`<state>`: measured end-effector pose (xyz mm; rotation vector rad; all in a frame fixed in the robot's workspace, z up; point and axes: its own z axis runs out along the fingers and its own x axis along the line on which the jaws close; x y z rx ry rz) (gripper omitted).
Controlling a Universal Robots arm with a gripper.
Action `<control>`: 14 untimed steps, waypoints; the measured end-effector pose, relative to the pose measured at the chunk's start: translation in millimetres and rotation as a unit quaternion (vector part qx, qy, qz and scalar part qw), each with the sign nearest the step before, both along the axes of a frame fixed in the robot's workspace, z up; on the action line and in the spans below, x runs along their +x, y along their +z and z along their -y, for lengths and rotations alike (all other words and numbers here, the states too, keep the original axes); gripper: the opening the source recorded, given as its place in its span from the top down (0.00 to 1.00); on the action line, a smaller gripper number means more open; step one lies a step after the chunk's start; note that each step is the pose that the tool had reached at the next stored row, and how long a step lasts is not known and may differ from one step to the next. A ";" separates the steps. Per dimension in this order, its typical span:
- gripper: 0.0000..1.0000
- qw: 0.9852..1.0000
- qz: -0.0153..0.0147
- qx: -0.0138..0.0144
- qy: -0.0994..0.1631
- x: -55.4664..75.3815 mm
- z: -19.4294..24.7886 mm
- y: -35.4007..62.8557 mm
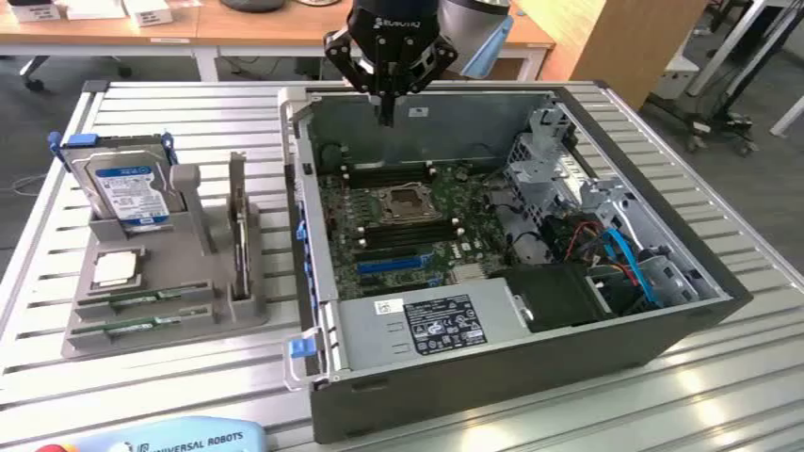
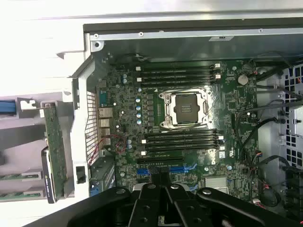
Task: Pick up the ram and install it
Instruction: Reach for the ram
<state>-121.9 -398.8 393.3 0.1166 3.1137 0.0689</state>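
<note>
Two ram strips (image 1: 141, 298) stand on their long edges in the grey holder (image 1: 188, 325) at the exterior view's left, beside the open computer case. In the wrist view the ram strips (image 2: 16, 176) sit at the picture's edge. My gripper (image 1: 386, 115) hangs over the far side of the case, above the motherboard (image 1: 390, 221), with its jaws shut and nothing between them. The black fingers (image 2: 150, 198) meet in the wrist view, over the board. Empty black memory slots (image 2: 182, 139) run on both sides of the open processor socket (image 2: 186, 109).
The holder also carries a blue-labelled hard drive (image 1: 126, 184), a silver processor chip (image 1: 113, 268) and an upright card (image 1: 236, 226). Inside the case are a power supply (image 1: 427, 325), a drive cage (image 1: 553, 160) and blue cables (image 1: 628, 264). A teach pendant (image 1: 176, 438) lies at the near edge.
</note>
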 end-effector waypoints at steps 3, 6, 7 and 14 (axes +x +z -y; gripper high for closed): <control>0.90 1.000 0.000 0.000 0.000 0.0 0.0 0.0; 0.90 1.000 0.000 0.000 0.000 0.0 0.0 0.0; 0.90 1.000 0.000 0.000 0.000 0.0 0.0 0.0; 0.90 1.000 0.000 0.000 0.000 -2.1 0.0 0.0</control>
